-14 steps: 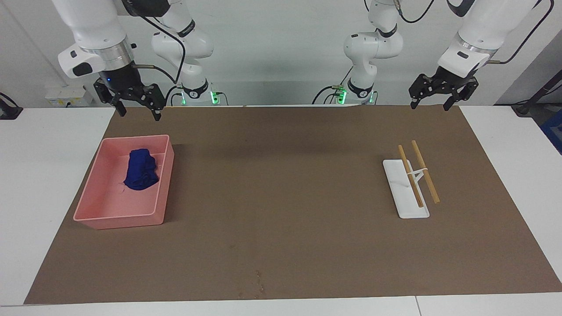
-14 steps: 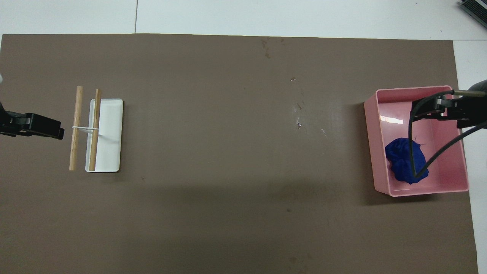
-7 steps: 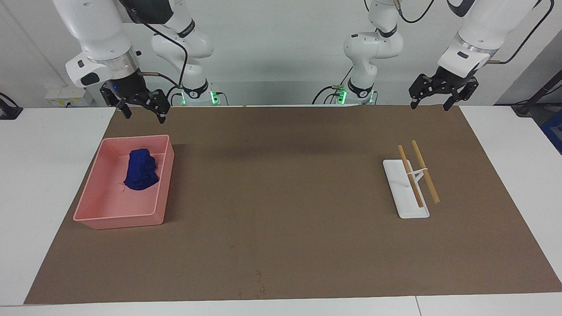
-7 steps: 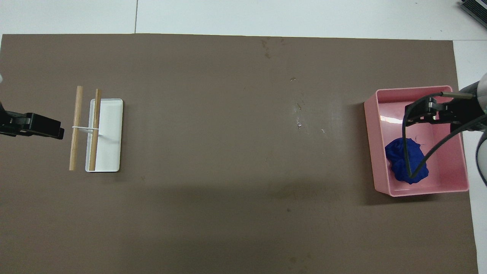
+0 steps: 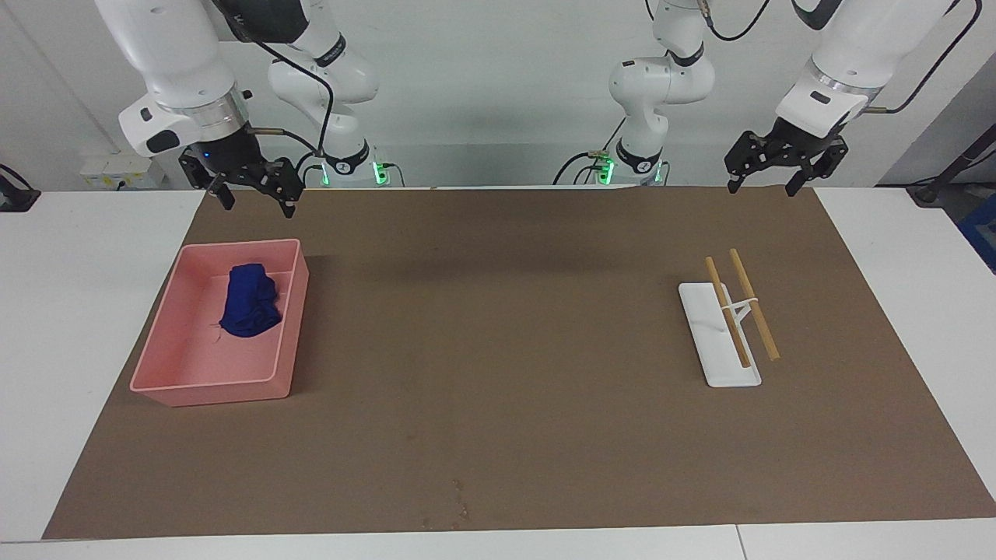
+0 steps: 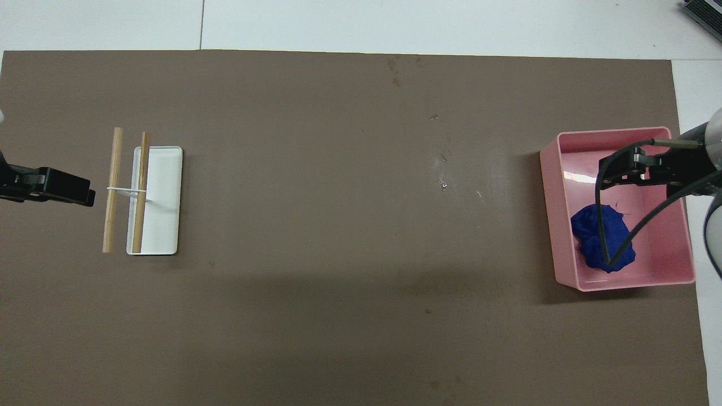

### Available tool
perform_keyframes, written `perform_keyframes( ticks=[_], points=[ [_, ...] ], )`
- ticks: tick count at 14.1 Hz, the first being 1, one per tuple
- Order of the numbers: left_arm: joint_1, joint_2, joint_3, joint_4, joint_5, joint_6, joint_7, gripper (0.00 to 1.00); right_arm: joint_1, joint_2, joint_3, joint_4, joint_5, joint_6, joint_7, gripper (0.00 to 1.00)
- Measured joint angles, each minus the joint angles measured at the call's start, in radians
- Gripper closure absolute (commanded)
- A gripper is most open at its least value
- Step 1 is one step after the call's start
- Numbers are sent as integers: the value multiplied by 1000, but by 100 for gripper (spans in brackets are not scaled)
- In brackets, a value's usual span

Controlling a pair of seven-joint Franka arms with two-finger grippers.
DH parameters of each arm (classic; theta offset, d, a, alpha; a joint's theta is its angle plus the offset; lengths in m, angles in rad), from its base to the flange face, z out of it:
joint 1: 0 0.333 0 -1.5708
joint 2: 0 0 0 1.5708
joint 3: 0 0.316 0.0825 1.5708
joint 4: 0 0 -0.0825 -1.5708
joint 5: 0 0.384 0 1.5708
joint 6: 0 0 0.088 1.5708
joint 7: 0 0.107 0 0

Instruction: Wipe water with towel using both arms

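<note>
Right gripper, fingers spread wide and empty, raised over the brown mat at the robots' edge of the tabletop, just short of the pink tray; in the overhead view its fingers overlap the tray's interior, and a black cable looping from its wrist crosses the cloth there. Left gripper, likewise spread wide and holding nothing, waits raised over the robots' edge of the mat at the left arm's end of the tabletop. Below and ahead of the right gripper, the deep-blue towel lies bundled inside the pink tray, in the half of the tray nearer the robots, untouched by either gripper. Ahead of the left gripper, and well apart from it, a white rectangular dish lies flat on the mat; two wooden sticks, held up by a white stand, run lengthwise above the dish and mat. Farther out, between the two grippers' stations and toward the right arm's side of the mat's middle, the water shows as a faint glistening patch in the overhead view. Farthest from the robots, near the mat's outer edge, a few small dark specks mark the surface.
</note>
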Motion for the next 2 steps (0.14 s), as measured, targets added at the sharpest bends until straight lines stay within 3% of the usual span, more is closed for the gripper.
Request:
perform_keyframes(
  ticks=[2],
  points=[
    [0,0,0,0,0,0,0,0,0,0,0,0,0,0,0,0]
  ],
)
